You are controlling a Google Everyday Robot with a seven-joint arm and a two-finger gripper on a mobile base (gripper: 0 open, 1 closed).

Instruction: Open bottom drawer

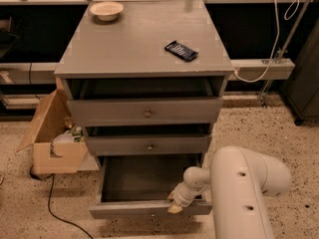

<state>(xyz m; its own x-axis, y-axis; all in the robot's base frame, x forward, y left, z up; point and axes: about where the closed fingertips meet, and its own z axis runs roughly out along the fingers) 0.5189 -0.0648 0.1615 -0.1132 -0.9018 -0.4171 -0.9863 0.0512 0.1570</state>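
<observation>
Three drawers sit in the grey cabinet [139,39]. The bottom drawer [134,210] is the lowest, down by the floor, and stands well out past the middle drawer [149,144] and top drawer [144,111], its dark inside showing and looking empty. The gripper [175,206] is at the right part of the bottom drawer's front panel, on or over its top edge. It is partly spread and opening, not pinching the panel. It looks to be touching the panel, not certain. The white arm [244,183] comes in from lower right and covers the drawer's right corner.

Step, as a judgement: pull done, drawer looks mostly open. Next move likely calls for the gripper to finish opening, then back off.

Also there: bowl [106,10] and a dark flat device [181,50] on the cabinet top, cardboard box [55,138] to the left, cable [55,208] on the floor.
</observation>
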